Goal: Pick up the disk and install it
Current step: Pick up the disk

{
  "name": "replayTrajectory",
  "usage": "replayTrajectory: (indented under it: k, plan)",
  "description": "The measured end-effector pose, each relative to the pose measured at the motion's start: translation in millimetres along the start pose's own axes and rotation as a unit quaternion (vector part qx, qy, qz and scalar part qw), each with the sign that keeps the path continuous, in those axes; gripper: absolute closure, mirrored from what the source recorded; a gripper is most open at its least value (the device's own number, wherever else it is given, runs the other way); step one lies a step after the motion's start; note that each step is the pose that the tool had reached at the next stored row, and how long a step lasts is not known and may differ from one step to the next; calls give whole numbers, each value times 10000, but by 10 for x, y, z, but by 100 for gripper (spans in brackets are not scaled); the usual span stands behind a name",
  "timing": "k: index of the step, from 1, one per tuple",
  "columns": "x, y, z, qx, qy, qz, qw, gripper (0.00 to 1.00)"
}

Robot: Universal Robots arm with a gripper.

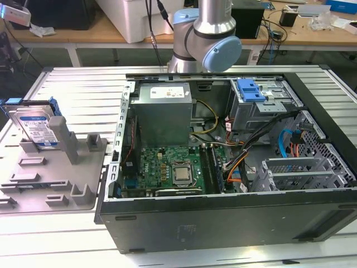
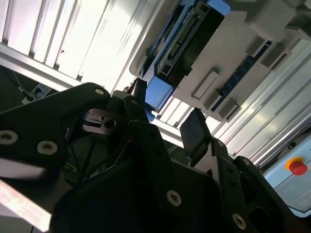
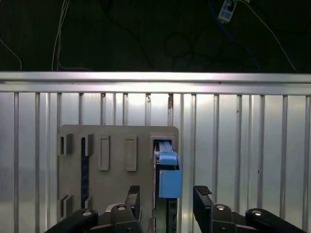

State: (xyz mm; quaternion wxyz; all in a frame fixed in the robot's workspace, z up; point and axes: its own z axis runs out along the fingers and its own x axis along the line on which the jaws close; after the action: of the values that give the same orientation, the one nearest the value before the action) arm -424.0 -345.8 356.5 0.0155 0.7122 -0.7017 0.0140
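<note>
The disk (image 1: pixel 34 127), silver with a white-and-blue label and a blue carrier, stands on edge in a grey fixture (image 1: pixel 61 167) at the exterior view's left, on the slatted table. In the first wrist view its blue carrier edge (image 3: pixel 168 172) lines up with the gap between my gripper's (image 3: pixel 167 196) two black fingers. These are open, hold nothing and hang some way off the disk. The second wrist view has the same open gripper (image 2: pixel 166 109) with the disk's (image 2: pixel 187 41) connector edge beyond it. The arm's (image 1: pixel 207 39) silver-and-blue joints appear in the exterior view.
An open computer case (image 1: pixel 234 223) lies on the table at the exterior view's middle and right. Inside are a grey power-supply box (image 1: pixel 162 114), a motherboard (image 1: pixel 170 170), cables and a grey drive cage with a blue latch (image 1: pixel 251 91). A red stop button (image 2: pixel 297 166) sits beyond the table.
</note>
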Motion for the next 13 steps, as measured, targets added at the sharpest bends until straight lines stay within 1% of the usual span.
replayTrajectory:
  k: [2,10,13]
  plan:
    - [-1,-3,23,0,0,1,10000,44]
    - [-6,-1,157,0,5,0,10000,44]
    - [-7,5,182,0,5,0,10000,44]
